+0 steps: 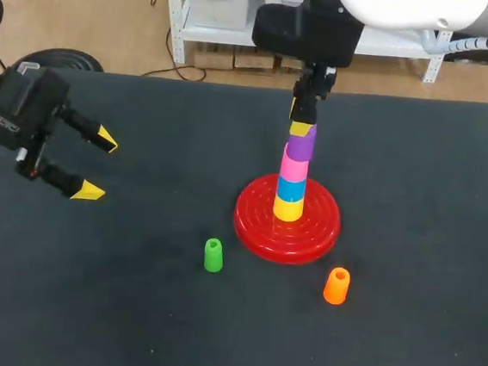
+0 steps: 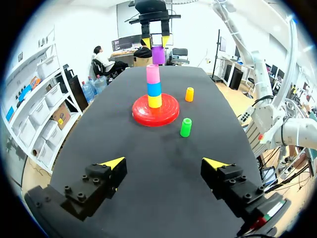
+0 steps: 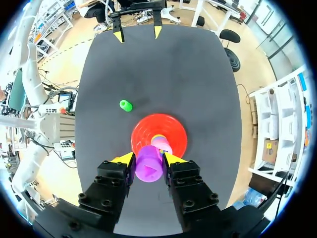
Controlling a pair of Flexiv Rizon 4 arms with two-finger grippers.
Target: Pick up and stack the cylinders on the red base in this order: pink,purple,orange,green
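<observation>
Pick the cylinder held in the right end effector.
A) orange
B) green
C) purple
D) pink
C: the purple cylinder sits gripped between the two fingers of the right end effector, just above the pink cylinder on the stack.

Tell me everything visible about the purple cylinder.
The purple cylinder is a small, smooth piece that looks like plastic. It is roughly upright, clamped from two sides by the right hand. It sits directly above the pink cylinder, the topmost piece on the red base. Whether it already rests on the pink one cannot be told.
</observation>
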